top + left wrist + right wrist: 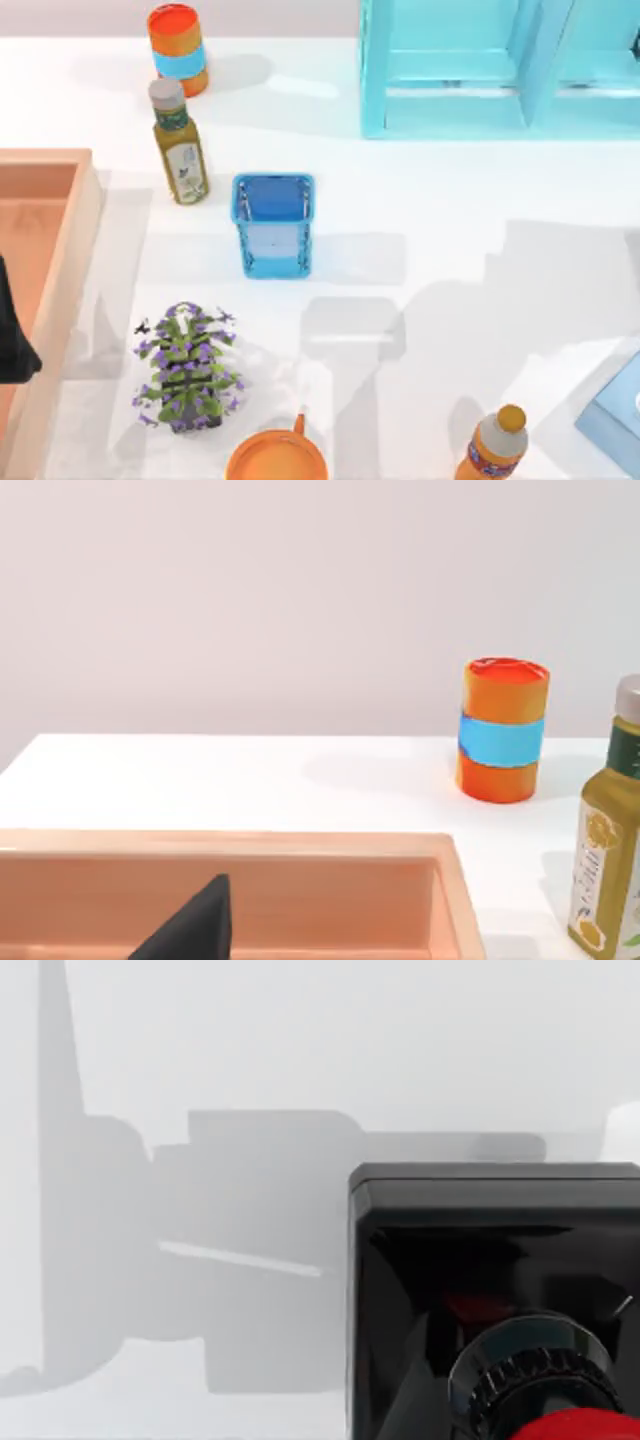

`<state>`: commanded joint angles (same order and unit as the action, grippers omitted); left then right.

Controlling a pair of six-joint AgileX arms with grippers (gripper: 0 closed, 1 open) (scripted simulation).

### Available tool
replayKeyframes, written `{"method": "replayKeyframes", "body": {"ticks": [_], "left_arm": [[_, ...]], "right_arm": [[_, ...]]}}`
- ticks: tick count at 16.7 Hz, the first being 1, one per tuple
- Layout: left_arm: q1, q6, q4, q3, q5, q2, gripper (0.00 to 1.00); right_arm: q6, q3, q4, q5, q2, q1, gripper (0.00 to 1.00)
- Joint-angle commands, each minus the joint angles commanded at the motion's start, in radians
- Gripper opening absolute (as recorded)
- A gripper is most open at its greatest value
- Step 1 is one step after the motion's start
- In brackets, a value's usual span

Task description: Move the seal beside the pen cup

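The seal [520, 1360] sits close under the right wrist camera, apparently carried; the grip itself I cannot tell. Next: lower it beside the pen cup [273, 225], probably at its three o'clock.

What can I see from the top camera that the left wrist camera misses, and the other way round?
Top view alone: the pen cup, a potted purple plant, a turquoise shelf, a round orange cup and an orange-capped bottle. Left wrist view alone: the pale back wall. Both: the orange cylinder with a blue band, the green bottle, the wooden tray and the white table.
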<state>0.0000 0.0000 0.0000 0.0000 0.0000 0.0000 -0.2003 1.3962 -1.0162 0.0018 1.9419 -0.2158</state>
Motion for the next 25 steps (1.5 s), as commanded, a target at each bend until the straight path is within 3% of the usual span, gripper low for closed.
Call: {"method": "replayKeyframes", "body": {"ticks": [9,17,25], "left_arm": [[0.0,0.0,0.0,0.0,0.0,0.0,1.0],[0.0,0.0,0.0,0.0,0.0,0.0,1.0],[0.0,0.0,0.0,0.0,0.0,0.0,1.0]], "right_arm": [[0.32,0.345,-0.444,0.0,-0.087,0.32,0.0],[0.368,0.392,-0.456,0.004,-0.052,0.365,0.0],[0.738,0.854,-0.461,0.053,0.335,0.735,0.0]]}}
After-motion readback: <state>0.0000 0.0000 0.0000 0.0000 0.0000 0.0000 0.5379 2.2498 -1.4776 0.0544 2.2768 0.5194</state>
